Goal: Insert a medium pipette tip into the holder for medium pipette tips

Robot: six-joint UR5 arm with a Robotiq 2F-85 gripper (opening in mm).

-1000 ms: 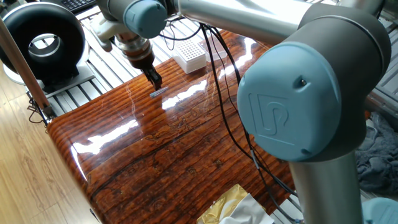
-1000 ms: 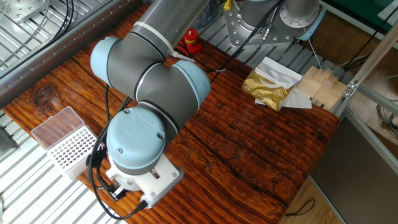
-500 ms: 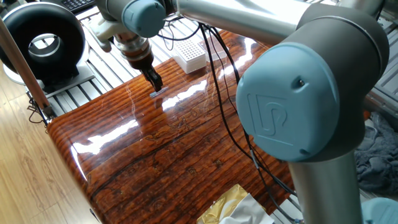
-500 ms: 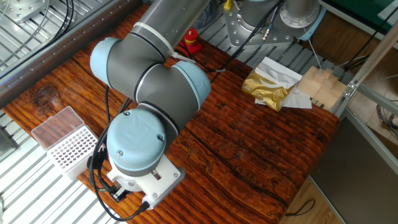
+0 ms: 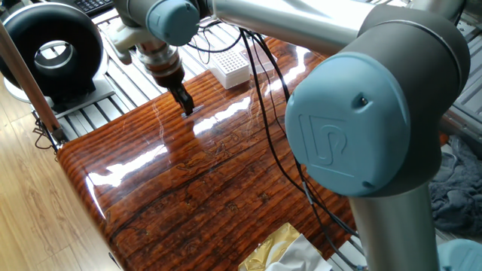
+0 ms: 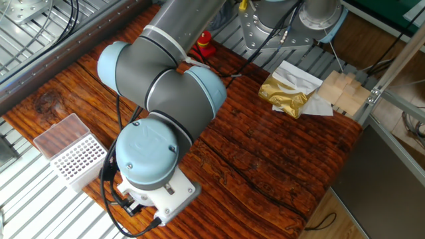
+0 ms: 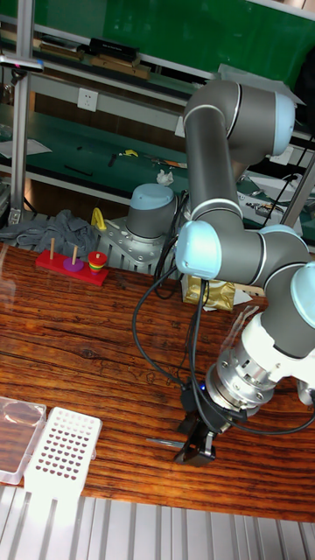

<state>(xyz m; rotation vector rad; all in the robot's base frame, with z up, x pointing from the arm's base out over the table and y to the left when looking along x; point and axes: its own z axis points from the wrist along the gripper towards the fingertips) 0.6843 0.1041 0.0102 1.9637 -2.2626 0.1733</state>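
Judging by the layout, the task is barely begun: nothing has been carried to the holder for medium pipette tips (image 7: 59, 446), which sits near the table (image 5: 226, 188) edge, well apart from the gripper (image 7: 196, 444). The gripper is down at the wood over the medium pipette tip (image 7: 163, 443), which lies flat at its fingertips; whether the jaws have closed on it I cannot tell. Lifting, carrying and inserting all remain. Count: one arm, one table, one holder, one visible tip.
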